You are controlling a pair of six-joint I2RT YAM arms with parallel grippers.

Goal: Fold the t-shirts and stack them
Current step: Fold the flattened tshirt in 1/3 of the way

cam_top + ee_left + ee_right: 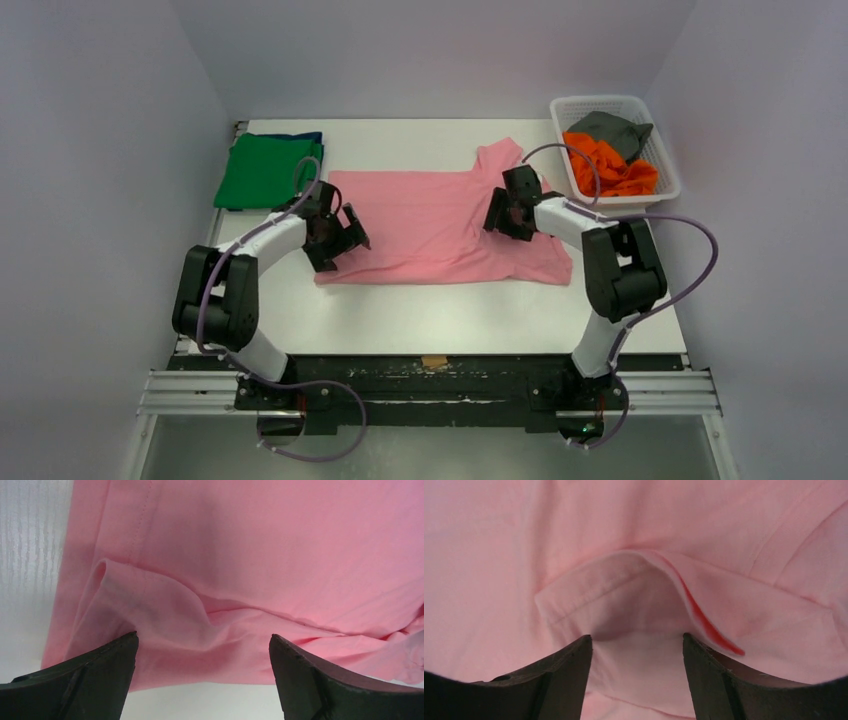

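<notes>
Bare table (450, 320) before pink t-shirt (430, 225); basket (600, 101) at right, green t-shirt (262, 172) left.

The white table (450, 320) bears a spread pink t-shirt (440, 225), a green t-shirt (262, 172) over a blue t-shirt (310, 137), and a basket (600, 99)

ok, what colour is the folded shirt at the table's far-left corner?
Green. The folded shirt shows best in the top external view.

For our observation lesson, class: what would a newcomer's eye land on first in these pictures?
The pink t-shirt spread mid-table, the open left claw and right claw at its two ends. Next, the folded green t-shirt far left and the white basket far right, holding an orange shirt and a grey shirt.
</notes>
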